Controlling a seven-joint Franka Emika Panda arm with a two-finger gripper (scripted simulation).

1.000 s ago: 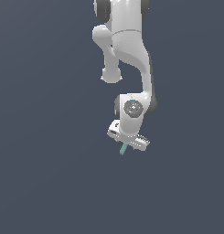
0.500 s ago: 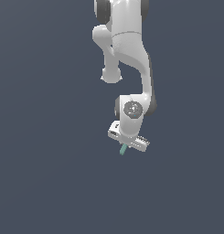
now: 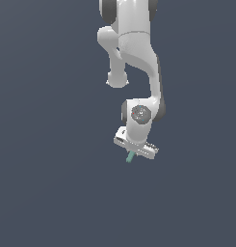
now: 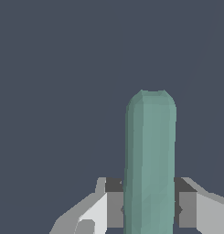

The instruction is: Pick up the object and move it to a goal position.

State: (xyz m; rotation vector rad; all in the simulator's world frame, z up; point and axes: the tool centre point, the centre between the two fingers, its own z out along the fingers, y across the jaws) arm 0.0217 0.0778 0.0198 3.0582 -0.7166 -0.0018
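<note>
Below the white Panda arm (image 3: 138,53), which reaches down from the top of the exterior view, the claw (image 3: 134,153) hangs over a plain dark blue-grey surface (image 3: 52,169). Its pale cross-body is tilted, lower toward the exterior view's right. A small teal-green bar (image 3: 131,157) pokes out beneath the claw, slanting down toward the exterior view's left. From the wrist view the bar (image 4: 150,160) stands lengthwise between the two fingers, its rounded end pointing away from the camera, and the dark pads (image 4: 114,205) press against both its long sides, so the claw is closed tight on it. Whether the bar's far end touches the surface or is held clear of it is hard to say, since nothing gives depth.
</note>
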